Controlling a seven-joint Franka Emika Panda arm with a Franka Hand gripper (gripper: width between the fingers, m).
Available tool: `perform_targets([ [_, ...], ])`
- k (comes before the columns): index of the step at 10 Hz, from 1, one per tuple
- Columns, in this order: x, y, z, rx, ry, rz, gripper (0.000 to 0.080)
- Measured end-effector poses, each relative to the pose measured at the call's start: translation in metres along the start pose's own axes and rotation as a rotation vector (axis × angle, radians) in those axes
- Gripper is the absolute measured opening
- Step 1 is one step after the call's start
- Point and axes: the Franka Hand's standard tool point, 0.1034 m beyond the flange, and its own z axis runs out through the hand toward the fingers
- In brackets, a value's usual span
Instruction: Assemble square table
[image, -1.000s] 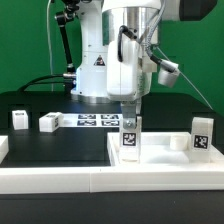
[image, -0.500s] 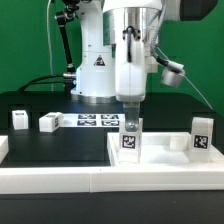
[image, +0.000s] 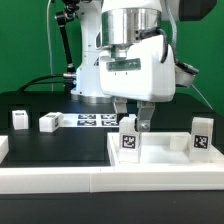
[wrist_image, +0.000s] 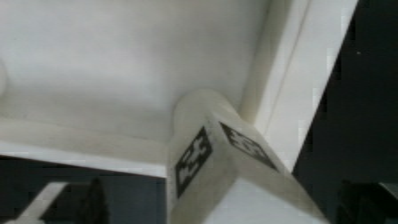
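With the fingers (image: 146, 116) spread apart either side of the upright leg (image: 129, 141) on the tabletop (image: 165, 160), leg-fitting looks underway; the next move likely calls for lifting clear toward the loose legs (image: 48, 122).

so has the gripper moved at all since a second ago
Yes. The gripper has turned on the spot and opened, staying over the upright leg post; against the marker board it has not clearly shifted sideways.

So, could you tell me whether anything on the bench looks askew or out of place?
Nothing looks damaged or spilled. One leg post on the black table, toward the exterior view's left, seems to lie on its side, as does the leg post beside it.
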Motion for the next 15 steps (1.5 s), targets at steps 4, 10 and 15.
perform_targets([
  [4, -0.0002, 0.0000, -0.0002, -0.018, 0.005, -0.377, 0.0649],
  [10, -0.0006, -0.0017, -0.0003, -0.037, 0.013, -0.793, 0.0649],
  [15, 0.0014, -0.0023, -0.0009, -0.044, 0.019, -0.987, 0.0649],
])
